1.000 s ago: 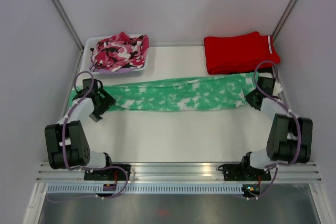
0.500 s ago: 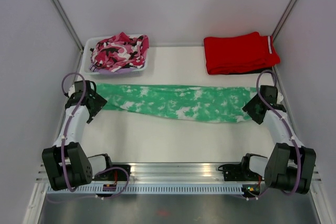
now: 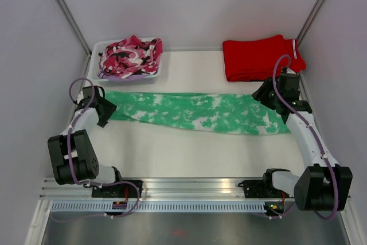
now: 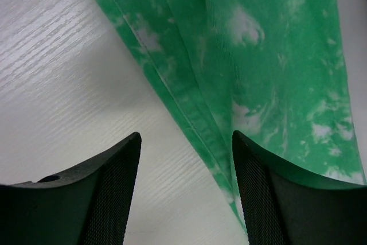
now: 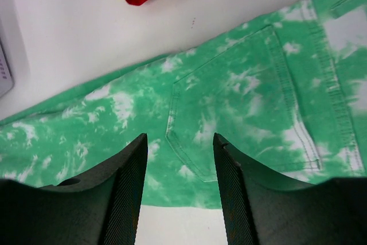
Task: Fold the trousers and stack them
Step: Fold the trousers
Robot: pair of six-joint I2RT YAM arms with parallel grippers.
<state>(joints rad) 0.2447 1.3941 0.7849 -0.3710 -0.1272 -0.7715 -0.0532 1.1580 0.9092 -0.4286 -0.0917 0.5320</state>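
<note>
The trousers (image 3: pixel 195 112), mint green with white blotches, lie stretched flat in a long band across the middle of the table. My left gripper (image 3: pixel 102 109) sits at their left leg end. In the left wrist view it (image 4: pixel 186 136) is open, low over the table, with the trousers' (image 4: pixel 269 44) hemmed edge running under its right finger and nothing gripped. My right gripper (image 3: pixel 265 93) hovers above the waist end. In the right wrist view it (image 5: pixel 180 137) is open and empty, with the trousers' (image 5: pixel 241 84) back pocket below it.
A white tray (image 3: pixel 97 47) at the back left holds a pink, black and white camouflage garment (image 3: pixel 131 55). Folded red trousers (image 3: pixel 261 57) lie at the back right, just behind my right gripper. Side walls close in the table, and a metal rail (image 3: pixel 195 185) runs along the near edge.
My right gripper opened, let go of the waist end and rose toward the back. The trousers settled flat on the table. My left gripper stayed near the leg end, its jaws a little narrower.
</note>
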